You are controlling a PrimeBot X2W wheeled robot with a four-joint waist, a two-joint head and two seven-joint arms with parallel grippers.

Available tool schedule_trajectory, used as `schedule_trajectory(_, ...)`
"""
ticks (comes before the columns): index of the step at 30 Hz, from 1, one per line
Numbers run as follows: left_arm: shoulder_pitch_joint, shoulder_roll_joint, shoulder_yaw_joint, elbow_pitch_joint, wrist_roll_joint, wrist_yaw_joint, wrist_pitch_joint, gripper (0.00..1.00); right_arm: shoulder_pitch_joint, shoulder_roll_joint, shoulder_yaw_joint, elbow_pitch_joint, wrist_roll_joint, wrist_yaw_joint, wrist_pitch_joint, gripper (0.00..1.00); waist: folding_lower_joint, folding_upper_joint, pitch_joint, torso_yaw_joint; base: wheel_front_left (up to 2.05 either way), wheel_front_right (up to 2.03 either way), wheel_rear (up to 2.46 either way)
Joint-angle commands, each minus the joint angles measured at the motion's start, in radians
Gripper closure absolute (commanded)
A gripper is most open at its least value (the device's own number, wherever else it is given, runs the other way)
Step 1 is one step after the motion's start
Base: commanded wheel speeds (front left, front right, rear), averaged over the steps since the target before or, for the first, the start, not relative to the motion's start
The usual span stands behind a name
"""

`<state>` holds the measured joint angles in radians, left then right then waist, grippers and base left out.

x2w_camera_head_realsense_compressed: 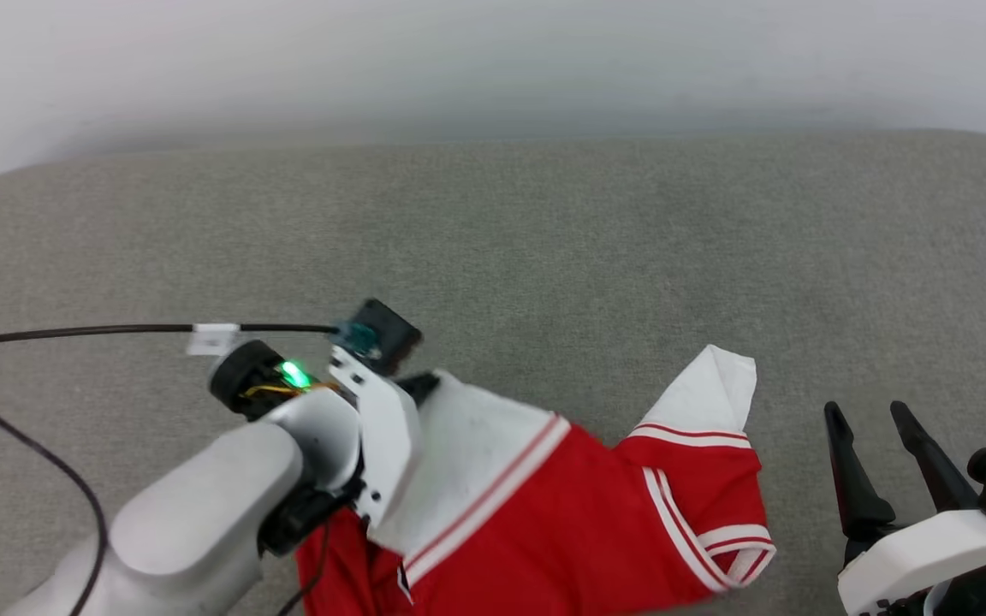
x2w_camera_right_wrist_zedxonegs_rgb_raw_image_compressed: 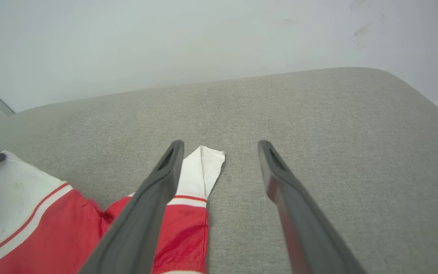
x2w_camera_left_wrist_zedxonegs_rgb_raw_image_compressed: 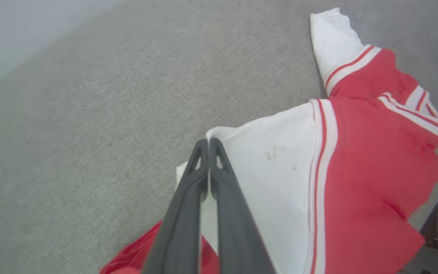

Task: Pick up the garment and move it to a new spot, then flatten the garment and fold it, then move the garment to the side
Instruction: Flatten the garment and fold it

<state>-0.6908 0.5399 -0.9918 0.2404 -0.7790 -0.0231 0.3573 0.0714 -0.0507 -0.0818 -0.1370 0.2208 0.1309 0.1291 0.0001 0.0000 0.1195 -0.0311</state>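
Observation:
The garment (x2w_camera_head_realsense_compressed: 561,530) is a red jersey with white sleeves and red-white striped trim, crumpled at the near edge of the grey cushion. My left gripper (x2w_camera_head_realsense_compressed: 424,387) is shut on the edge of one white sleeve (x2w_camera_left_wrist_zedxonegs_rgb_raw_image_compressed: 272,160), its two fingers (x2w_camera_left_wrist_zedxonegs_rgb_raw_image_compressed: 219,190) pressed together with white cloth on both sides. The other white sleeve (x2w_camera_head_realsense_compressed: 715,385) points away from me, its tip (x2w_camera_right_wrist_zedxonegs_rgb_raw_image_compressed: 203,163) lying flat between my right gripper's fingers as seen from that wrist. My right gripper (x2w_camera_head_realsense_compressed: 878,419) stands open to the right of the garment (x2w_camera_right_wrist_zedxonegs_rgb_raw_image_compressed: 51,228), holding nothing.
The grey cushioned surface (x2w_camera_head_realsense_compressed: 544,239) stretches far and wide beyond the garment, with rounded back corners against a white wall (x2w_camera_head_realsense_compressed: 493,60). A black cable (x2w_camera_head_realsense_compressed: 31,334) loops over the cushion at the left, running to my left wrist.

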Motion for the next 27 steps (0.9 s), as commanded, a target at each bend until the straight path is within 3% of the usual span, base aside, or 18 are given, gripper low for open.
schedule_trajectory(1, 0.013, 0.016, 0.021, -0.006, -0.005, 0.028, -0.023, 1.00, 0.005, 0.001, -0.001, 0.000, 0.006, 0.000, 0.001, 0.00, -0.0001, 0.0000, -0.016, 0.015, 0.00, 0.00, 0.00)
schedule_trajectory(7, 0.093, 0.089, 0.175, -0.038, -0.048, 0.219, -0.144, 1.00, 0.022, 0.001, -0.011, -0.007, 0.013, 0.000, 0.009, 0.00, -0.0001, 0.0000, -0.033, 0.042, 0.00, 0.00, 0.00)
schedule_trajectory(12, 0.204, 0.177, 0.290, -0.066, -0.122, 0.323, -0.207, 1.00, 0.023, 0.001, -0.015, -0.017, 0.013, 0.000, 0.019, 0.00, -0.0001, 0.0000, -0.015, 0.056, 0.00, 0.00, 0.00)
schedule_trajectory(18, 0.326, 0.204, 0.352, -0.027, -0.206, 0.359, -0.245, 1.00, 0.002, 0.001, -0.012, -0.014, 0.016, 0.000, 0.021, 0.00, -0.0001, 0.0000, 0.017, 0.058, 0.00, 0.00, 0.00)
schedule_trajectory(24, 0.392, 0.149, 0.357, 0.057, -0.279, 0.320, -0.254, 1.00, -0.011, 0.001, -0.015, -0.003, 0.007, 0.000, 0.017, 0.00, -0.0001, 0.0000, 0.026, 0.044, 0.00, 0.00, 0.00)
schedule_trajectory(25, 0.395, 0.135, 0.363, 0.068, -0.289, 0.313, -0.264, 0.75, -0.015, 0.001, -0.018, -0.001, 0.004, 0.000, 0.017, 0.00, -0.0001, 0.0000, 0.024, 0.042, 0.00, 0.00, 0.00)
schedule_trajectory(26, 0.399, 0.123, 0.365, 0.079, -0.292, 0.308, -0.274, 0.26, -0.017, 0.001, -0.021, 0.002, 0.003, 0.000, 0.017, 0.00, -0.0001, 0.0000, 0.019, 0.040, 0.00, 0.00, 0.00)
schedule_trajectory(27, 0.403, 0.112, 0.366, 0.087, -0.298, 0.304, -0.285, 0.00, -0.017, 0.001, -0.023, 0.004, 0.001, 0.000, 0.017, 0.00, -0.0001, 0.0000, 0.014, 0.039, 0.00, 0.00, 0.00)
